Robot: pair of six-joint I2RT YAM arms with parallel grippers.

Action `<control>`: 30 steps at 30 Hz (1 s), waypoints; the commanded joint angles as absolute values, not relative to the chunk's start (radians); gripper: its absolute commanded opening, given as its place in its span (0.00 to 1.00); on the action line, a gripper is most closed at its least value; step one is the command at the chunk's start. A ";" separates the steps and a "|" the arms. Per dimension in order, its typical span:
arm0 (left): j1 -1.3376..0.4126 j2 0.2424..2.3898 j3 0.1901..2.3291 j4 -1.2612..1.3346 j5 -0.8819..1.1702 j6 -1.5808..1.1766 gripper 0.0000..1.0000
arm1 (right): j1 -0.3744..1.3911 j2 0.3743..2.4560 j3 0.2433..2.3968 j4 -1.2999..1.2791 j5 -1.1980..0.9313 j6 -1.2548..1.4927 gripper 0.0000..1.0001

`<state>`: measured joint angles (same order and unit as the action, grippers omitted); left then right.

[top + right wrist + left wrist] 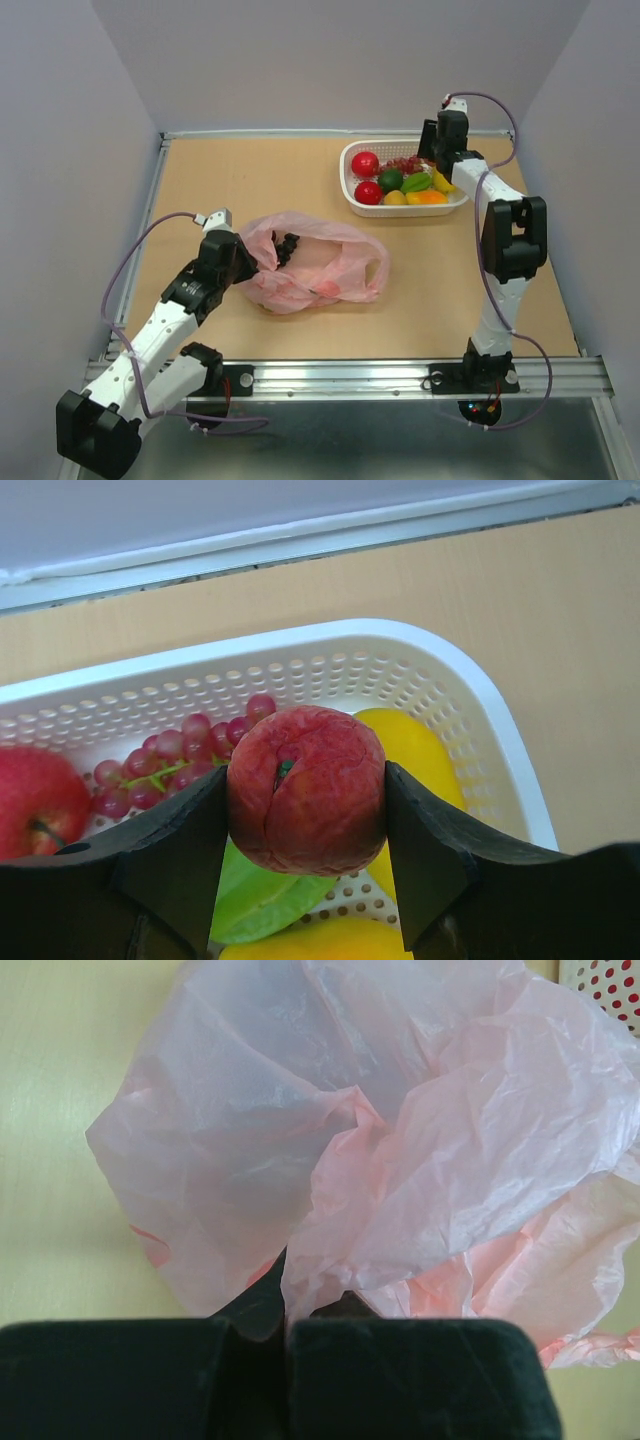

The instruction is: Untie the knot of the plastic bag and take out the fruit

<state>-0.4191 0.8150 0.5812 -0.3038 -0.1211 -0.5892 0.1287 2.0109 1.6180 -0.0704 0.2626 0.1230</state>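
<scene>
The pink plastic bag [320, 265] lies crumpled and slack on the table left of centre. My left gripper [262, 255] is shut on the bag's left edge. In the left wrist view the film [400, 1140] bunches up out of the closed left gripper [283, 1335]. My right gripper [432, 150] hangs over the far right end of the white basket [350, 195]. It is shut on a reddish peach-like fruit [306, 788], one finger pressing each side. No knot shows on the bag.
In the basket [480, 700] lie two red apples [365, 163], a bunch of red grapes [170, 755], two green fruits [265, 895] and yellow ones [420, 750]. Grey walls close in the table at the back and both sides. A metal rail [350, 375] runs along the near edge.
</scene>
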 commanded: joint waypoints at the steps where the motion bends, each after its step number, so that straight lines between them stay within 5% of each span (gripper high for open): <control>1: -0.422 0.784 0.568 -0.272 -0.133 -0.597 0.00 | 0.114 2.040 1.732 -0.028 0.275 0.169 0.35; 2: -0.422 0.779 0.568 -0.270 -0.133 -0.598 0.00 | 0.112 2.057 1.736 -0.028 0.276 0.173 0.55; 4: -0.420 0.778 0.566 -0.271 -0.133 -0.598 0.00 | 0.112 2.060 1.732 -0.028 0.270 0.179 0.77; 6: -0.422 0.776 0.566 -0.268 -0.132 -0.598 0.00 | 0.112 2.049 1.715 -0.029 0.267 0.187 0.97; 7: -0.422 0.776 0.568 -0.268 -0.132 -0.598 0.00 | 0.110 2.042 1.707 -0.029 0.253 0.187 1.00; 20: -0.420 0.798 0.564 -0.258 -0.153 -0.597 0.00 | 0.213 1.665 1.376 -0.021 -0.106 0.204 1.00; 30: -0.573 0.978 0.900 -0.227 -0.215 -0.448 0.00 | 0.446 1.365 1.105 -0.009 -0.301 0.198 1.00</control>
